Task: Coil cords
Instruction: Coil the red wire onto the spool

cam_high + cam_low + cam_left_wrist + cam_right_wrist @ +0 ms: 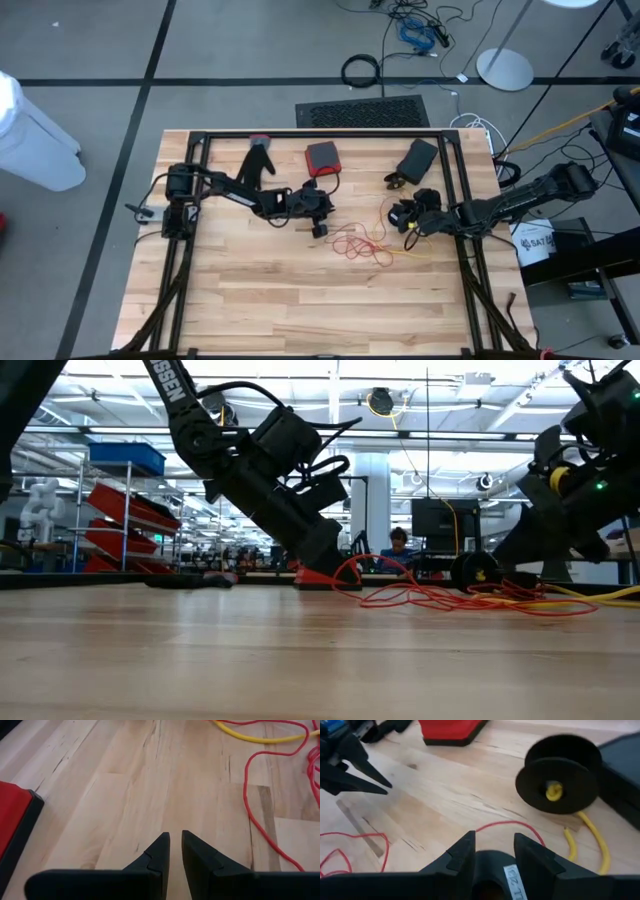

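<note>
Pale wooden planks make up the table (pixel 300 290), framed by dark rails, and a loose tangle of thin red cord (pixel 352 243) lies near its middle with a thin yellow cord (pixel 402 251) running out of it toward the right arm. Left gripper (pixel 175 842) hovers low over bare wood just beside the tangle, its dark fingers (pixel 159 851) nearly together with only a thin slit between them and nothing held. Right gripper (pixel 494 845) sits close above the table with its fingers (pixel 462 851) part open around a round black piece with a white label, a loop of the red cord just ahead of them. Beyond it stands a black round spool (pixel 560 775) with yellow cord at its hub. A flat red case (pixel 322 158) and a black glove (pixel 258 160) lie near the far edge
</note>
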Controlling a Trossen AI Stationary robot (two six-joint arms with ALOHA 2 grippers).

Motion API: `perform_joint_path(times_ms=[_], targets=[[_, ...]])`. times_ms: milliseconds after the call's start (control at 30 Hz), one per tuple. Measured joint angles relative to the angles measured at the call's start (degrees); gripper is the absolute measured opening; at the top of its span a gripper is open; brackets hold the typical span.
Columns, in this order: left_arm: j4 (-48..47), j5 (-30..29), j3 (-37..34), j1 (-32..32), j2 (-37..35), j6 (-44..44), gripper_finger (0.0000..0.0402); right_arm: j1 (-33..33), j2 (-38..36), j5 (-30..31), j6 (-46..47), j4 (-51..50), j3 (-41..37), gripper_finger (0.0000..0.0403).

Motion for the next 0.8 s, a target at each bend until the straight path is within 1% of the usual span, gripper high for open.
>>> perform_joint_path(times_ms=[233,433,667,800], targets=[[0.0,0.0,0.0,-0.4,0.0,0.0,0.0057,0.2,0.0,-0.6,5.6,-5.8,0.0,0.0123],[0.0,0.0,0.0,-0.7,0.0,0.0,0.0057,1.4,-0.3,-2.3,6.8,-6.2,0.0,0.0123],[-0.1,0.0,0.0,-0.7,0.0,0.0,0.0057,3.7,-1.0,-2.5,10.4,-10.0,0.0,0.0123],[-1.0,0.0,0.0,-0.7,0.0,0.0,0.0057,5.5,-1.0,-2.6,11.0,-9.6,0.1,0.0123]])
